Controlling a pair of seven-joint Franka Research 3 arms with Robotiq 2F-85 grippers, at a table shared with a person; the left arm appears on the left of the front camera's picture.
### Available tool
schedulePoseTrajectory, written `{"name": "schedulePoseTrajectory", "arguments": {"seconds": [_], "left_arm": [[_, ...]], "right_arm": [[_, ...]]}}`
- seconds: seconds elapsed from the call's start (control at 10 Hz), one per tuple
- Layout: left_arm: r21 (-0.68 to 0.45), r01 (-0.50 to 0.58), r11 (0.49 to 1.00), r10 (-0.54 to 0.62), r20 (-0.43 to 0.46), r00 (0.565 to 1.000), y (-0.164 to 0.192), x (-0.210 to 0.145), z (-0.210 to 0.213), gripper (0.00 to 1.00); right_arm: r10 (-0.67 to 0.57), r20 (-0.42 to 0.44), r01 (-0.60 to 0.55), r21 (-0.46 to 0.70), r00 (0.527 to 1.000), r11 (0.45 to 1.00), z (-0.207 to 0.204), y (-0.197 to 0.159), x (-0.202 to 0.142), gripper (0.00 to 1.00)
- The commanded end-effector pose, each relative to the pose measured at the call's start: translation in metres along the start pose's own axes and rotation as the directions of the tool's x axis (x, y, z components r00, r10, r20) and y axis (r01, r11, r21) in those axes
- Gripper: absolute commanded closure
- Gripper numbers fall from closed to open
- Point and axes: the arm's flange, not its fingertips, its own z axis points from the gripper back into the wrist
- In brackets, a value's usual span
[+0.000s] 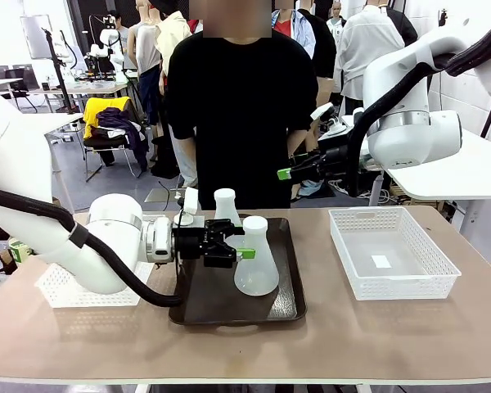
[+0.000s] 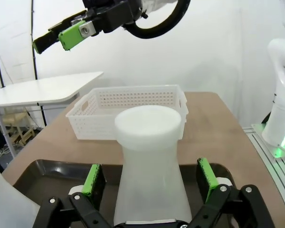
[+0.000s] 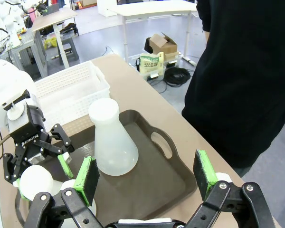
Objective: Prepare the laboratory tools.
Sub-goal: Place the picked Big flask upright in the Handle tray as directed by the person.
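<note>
With its jaws spread wide either side of the near flask [image 1: 256, 258] standing on the brown tray [image 1: 288, 303], the left gripper [image 1: 236, 246] should back straight out without nudging it, while the right gripper [image 1: 288, 173] hangs open off to the right of the far flask [image 1: 226, 205].

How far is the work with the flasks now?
Done: two flasks stand upright on the tray, near flask and far flask. In hand: nothing; the left gripper is open around the near flask, the right gripper open off to the right. Left: I see no flasks elsewhere.
</note>
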Motion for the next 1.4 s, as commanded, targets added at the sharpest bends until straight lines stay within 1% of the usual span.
{"name": "schedulePoseTrajectory", "arguments": {"seconds": [0.0,0.1,0.2,0.3,1.3], "left_arm": [[0.0,-0.006,1.0,0.006,-0.041,0.999,-0.0032,0.0145,0.0114,0.0],[-0.001,-0.016,1.0,0.016,-0.052,0.999,-0.0039,0.0176,0.0146,0.0],[-0.005,-0.039,0.999,0.039,-0.081,0.996,-0.0043,0.0157,0.0141,0.0],[0.005,0.01,1.0,-0.01,-0.025,1.0,-0.0004,0.0103,0.0086,0.0],[0.005,0.01,1.0,-0.01,-0.025,1.0,-0.0004,0.0103,0.0086,0.0]], "right_arm": [[0.0,-0.013,0.0,0.007,1.0,1.0,-0.0024,-0.0026,0.0021,0.0],[0.0,-0.013,0.0,0.007,1.0,1.0,-0.0024,-0.0026,0.0021,0.0],[0.0,-0.013,0.0,0.007,1.0,1.0,-0.0024,-0.0026,0.0021,0.0],[0.0,-0.013,0.0,0.007,1.0,1.0,-0.0024,-0.0026,0.0021,0.0],[0.0,-0.013,0.0,0.007,1.0,1.0,-0.0024,-0.0026,0.0021,0.0]]}}
